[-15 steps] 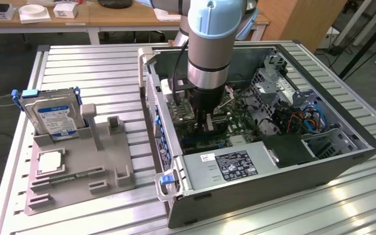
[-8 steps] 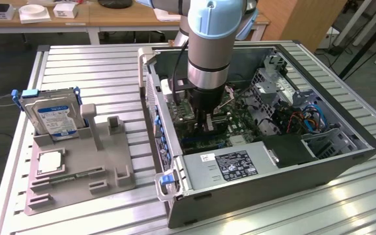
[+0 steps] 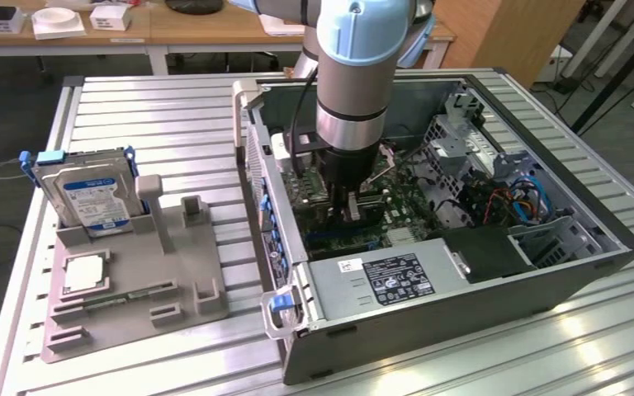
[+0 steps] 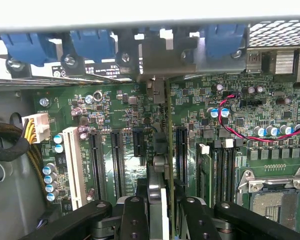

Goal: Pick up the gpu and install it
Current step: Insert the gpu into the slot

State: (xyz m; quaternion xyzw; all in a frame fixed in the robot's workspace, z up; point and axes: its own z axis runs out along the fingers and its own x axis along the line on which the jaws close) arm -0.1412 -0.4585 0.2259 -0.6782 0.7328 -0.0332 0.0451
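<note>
One arm reaches down into the open computer case [image 3: 581,239], its gripper [image 3: 352,208] low over the green motherboard [image 3: 405,216] near the middle of the case. The fingers [image 4: 134,217] are drawn narrow and hold the gpu [image 4: 162,175] between them: in the wrist view the card stands on edge, seen almost end-on as a thin green board with a darker cooler face, running from between the black finger links out toward the case's rear wall. The gpu's lower edge sits at the motherboard between two black expansion slots [image 4: 115,162], beside the short slot with the blue lining; whether it is fully seated in a slot I cannot tell. Its far end reaches the row of blue retaining clips [image 4: 92,42] along the case's rear edge. Further from the card on the motherboard are the white slot [image 4: 74,165], the memory slots [image 4: 222,172] and the bare processor socket [image 4: 275,200], with a red and black wire pair [image 4: 240,127] looping above them. In the exterior view, the power supply [image 3: 389,280] with its black label lies inside the case just in front of the gripper. Outside the case, on the ribbed metal surface [image 3: 163,115], a grey parts holder [image 3: 130,280] sits well apart from the gripper and carries a hard drive [image 3: 92,194] standing upright, a processor [image 3: 83,272] lying flat, and a memory stick [image 3: 130,295] in a groove.
</note>
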